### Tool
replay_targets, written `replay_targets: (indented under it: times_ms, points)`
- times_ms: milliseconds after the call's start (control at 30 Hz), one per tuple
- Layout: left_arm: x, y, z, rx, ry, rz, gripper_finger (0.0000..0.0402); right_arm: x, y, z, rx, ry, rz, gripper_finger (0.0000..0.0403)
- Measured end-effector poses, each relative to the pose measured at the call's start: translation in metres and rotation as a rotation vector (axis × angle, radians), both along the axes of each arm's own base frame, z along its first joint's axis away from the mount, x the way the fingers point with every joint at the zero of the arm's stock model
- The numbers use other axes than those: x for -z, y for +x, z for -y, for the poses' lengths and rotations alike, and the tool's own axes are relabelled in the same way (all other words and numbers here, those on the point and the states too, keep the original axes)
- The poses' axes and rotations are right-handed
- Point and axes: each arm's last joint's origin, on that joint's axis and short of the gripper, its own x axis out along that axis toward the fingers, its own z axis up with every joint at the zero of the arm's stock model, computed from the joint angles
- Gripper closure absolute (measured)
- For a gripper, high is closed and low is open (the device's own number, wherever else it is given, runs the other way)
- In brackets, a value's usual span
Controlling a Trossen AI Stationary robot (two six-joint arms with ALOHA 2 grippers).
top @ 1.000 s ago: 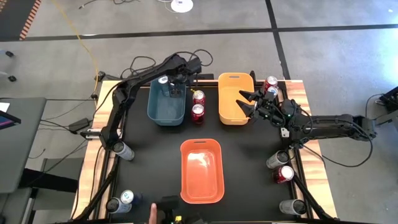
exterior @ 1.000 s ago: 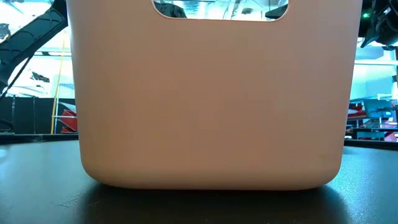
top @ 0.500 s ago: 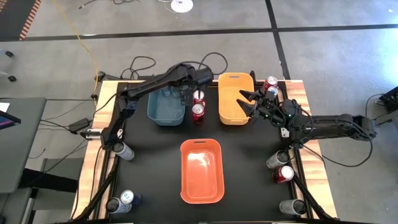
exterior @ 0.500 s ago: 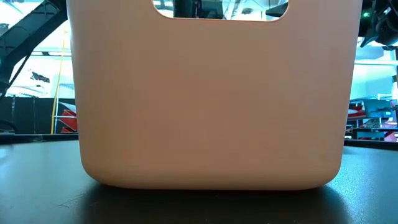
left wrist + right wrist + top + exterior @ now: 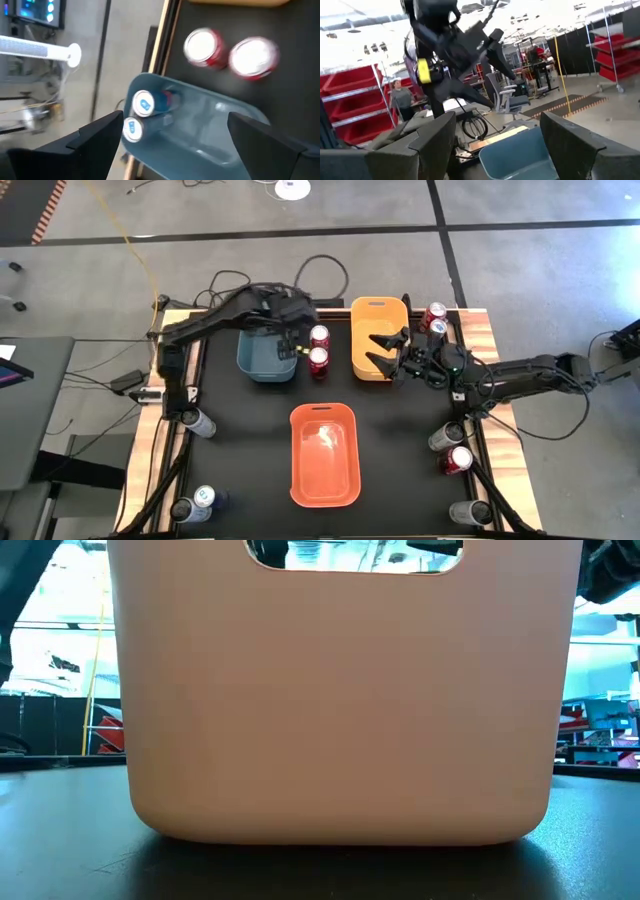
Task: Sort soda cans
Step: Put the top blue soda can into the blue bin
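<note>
We hold left claw (image 5: 290, 340) open, empty, over blue bin (image 5: 262, 360) | two red cans (image 5: 319, 348) upright just beside it, toward far-edge middle | right claw (image 5: 385, 352) open, empty, over yellow bin (image 5: 372, 310), nearly as near.

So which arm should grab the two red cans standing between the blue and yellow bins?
Probably the left. Its open, empty claw hovers at the blue bin's edge, right beside the two red cans. The right claw, also open, is over the yellow bin, slightly farther off.
</note>
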Motion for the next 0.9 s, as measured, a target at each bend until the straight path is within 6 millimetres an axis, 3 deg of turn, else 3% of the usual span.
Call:
replay_targets:
  times_ms: [133,433,600,767,900]
  points:
    - [-0.024,-0.024,0.022,-0.004,-0.052,0.141,0.0047,-0.008,0.003,-0.011,-0.021,-0.097,-0.008,0.0097]
    - [-0.058,-0.064,0.078,0.078,-0.098,0.333,0.0047,-0.019,-0.022,-0.017,-0.045,-0.074,-0.062,0.0097]
    - [-0.064,-0.075,0.106,0.132,-0.092,0.384,0.0047,-0.017,-0.038,-0.011,0.122,0.140,-0.082,0.0099]
    - [-0.066,-0.080,0.126,0.175,-0.075,0.404,0.0047,-0.006,-0.039,-0.005,0.230,0.278,-0.135,0.0113]
    - [-0.059,-0.078,0.132,0.168,-0.075,0.391,0.0047,-0.018,-0.041,0.002,0.287,0.322,-0.218,0.0126]
